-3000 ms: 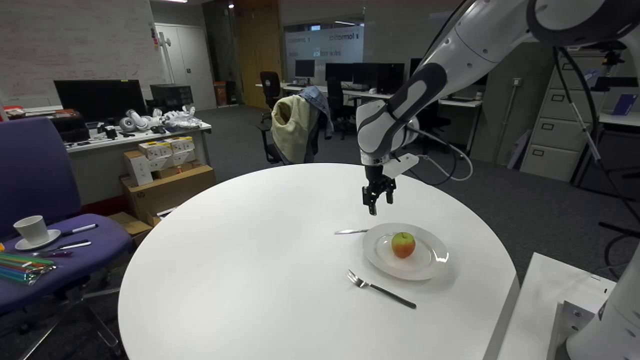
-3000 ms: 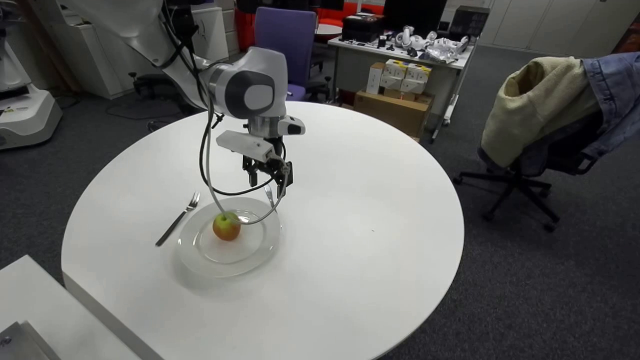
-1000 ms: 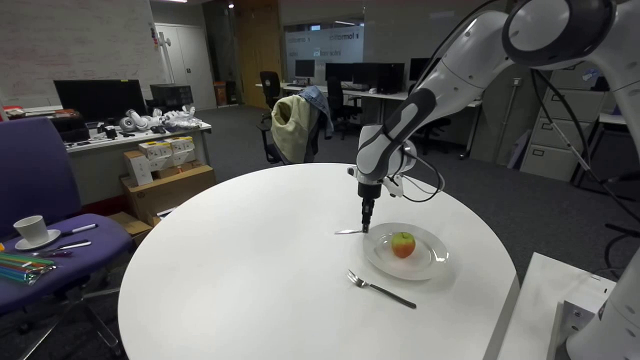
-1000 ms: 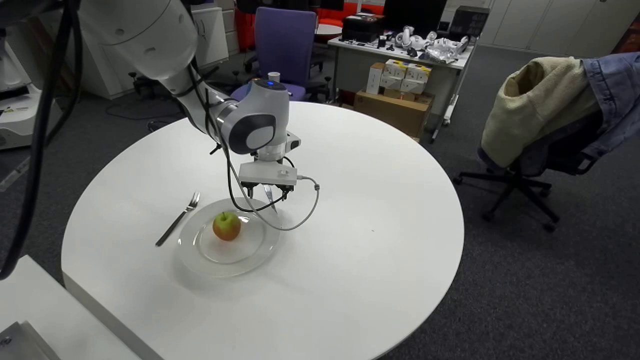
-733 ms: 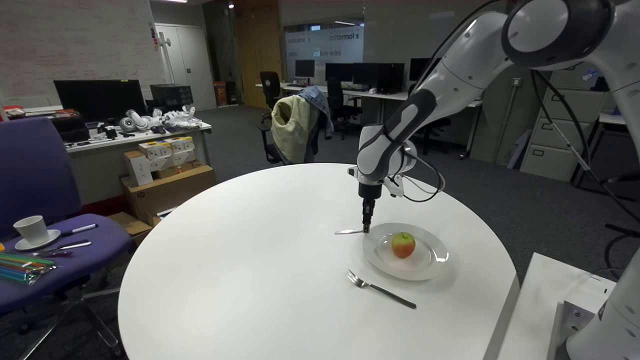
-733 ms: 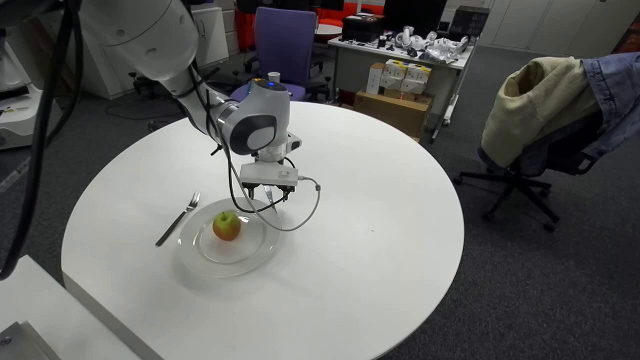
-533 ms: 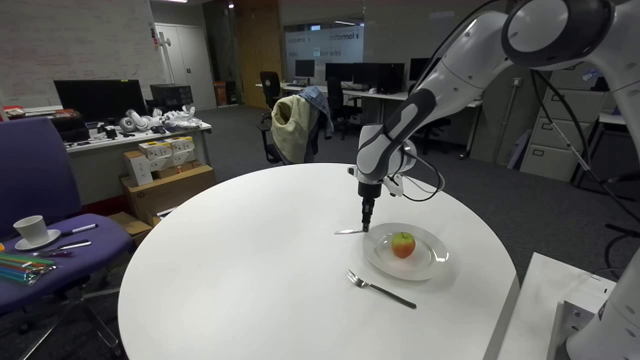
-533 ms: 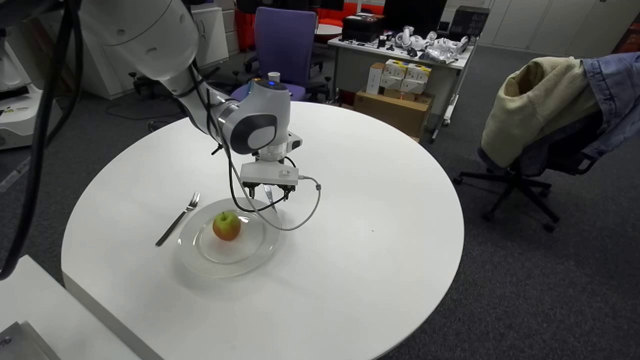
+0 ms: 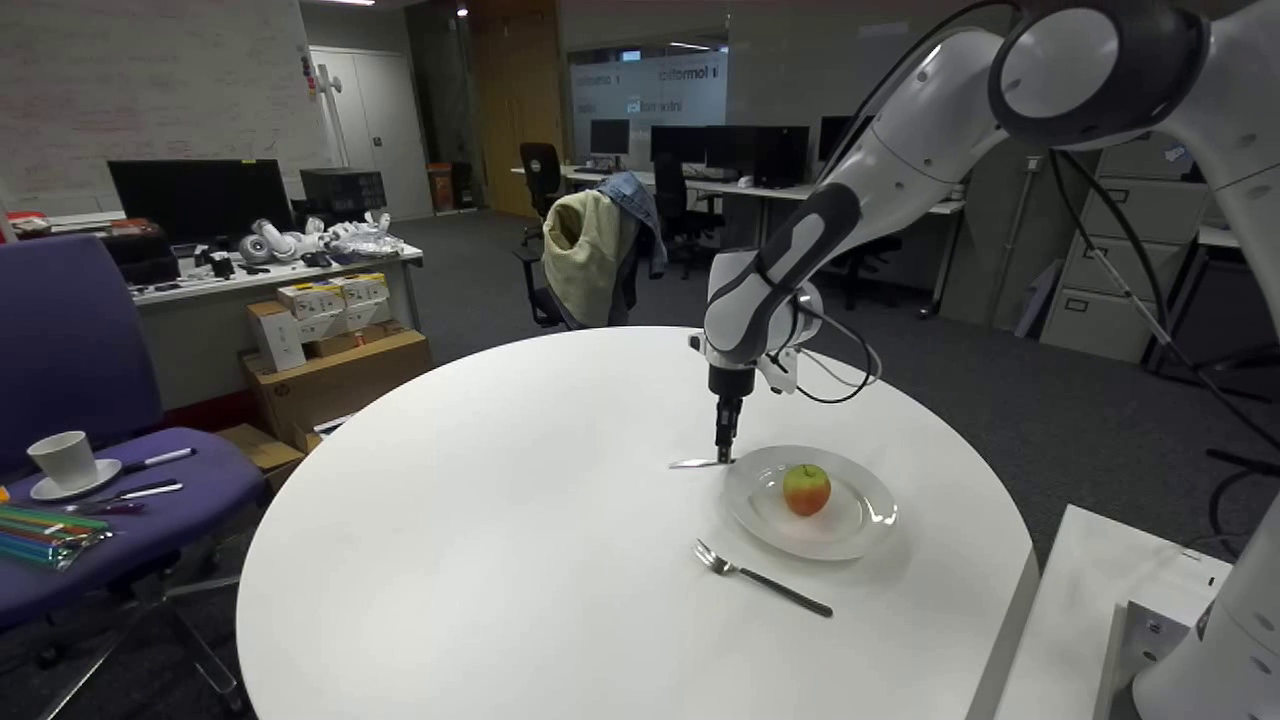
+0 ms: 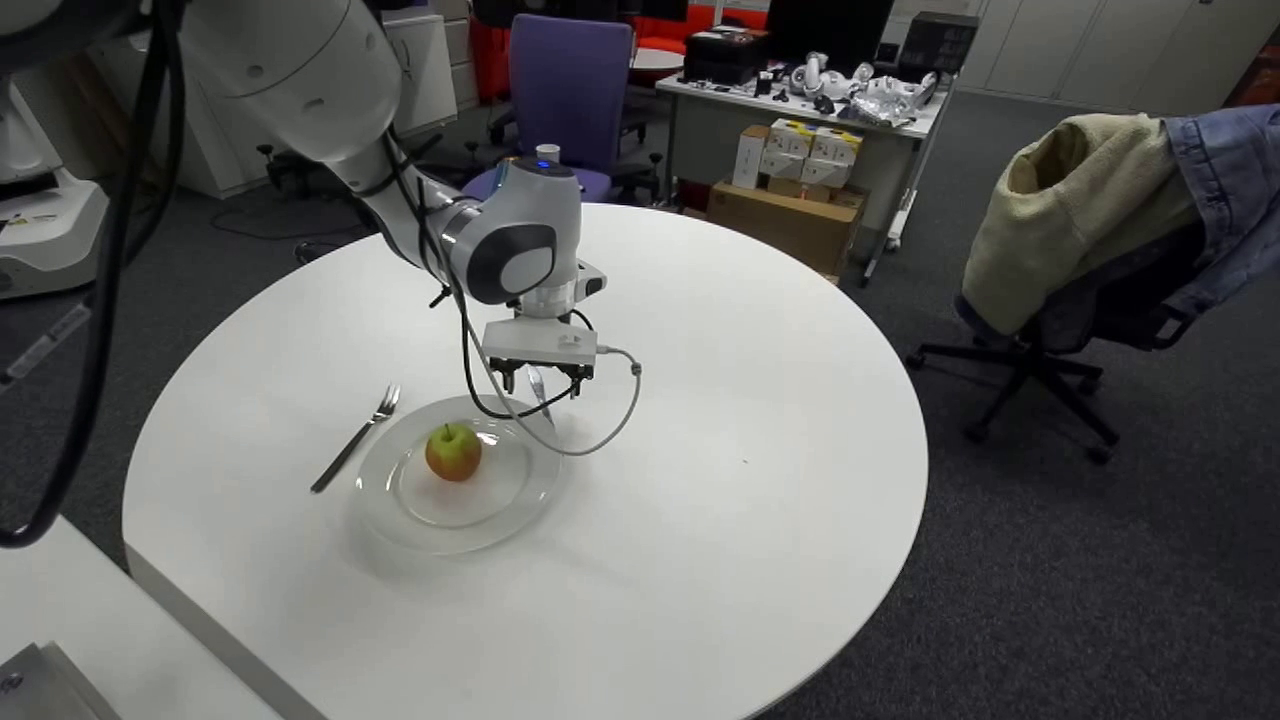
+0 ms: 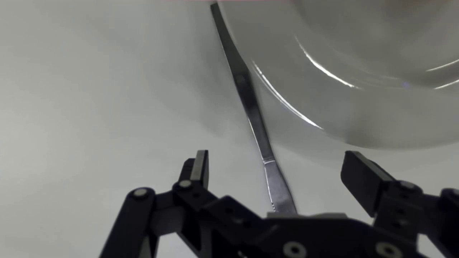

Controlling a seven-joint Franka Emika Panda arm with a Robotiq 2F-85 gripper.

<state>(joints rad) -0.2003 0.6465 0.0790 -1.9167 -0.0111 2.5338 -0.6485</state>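
From where I stand, the robot's fingers [image 11: 201, 166] are spread wide with nothing gripped, low over the tabletop [image 9: 480, 520] and straddling the knife [image 11: 252, 105]. The knife lies flat, its dark handle running close along the rim of the plate [image 9: 850, 528]; whether the two touch, I can't tell. One finger appears just beside that rim, and this is what worries me: if the fingers closed here, it could catch the plate and shove it, and the apple [image 9: 806, 490] resting loose on it might roll. The knife is so thin that a grip slightly high could slip over it, while pressing too low could jam the tips against the tabletop. The grey cable [image 10: 637, 371] looping down from the arm [image 9: 930, 125] could drag across the plate in a careless swing. Farther out, the fork [image 9: 775, 586] lies near another side of the plate. Beyond, a purple chair [image 9: 70, 330] bears a cup [image 9: 66, 460].
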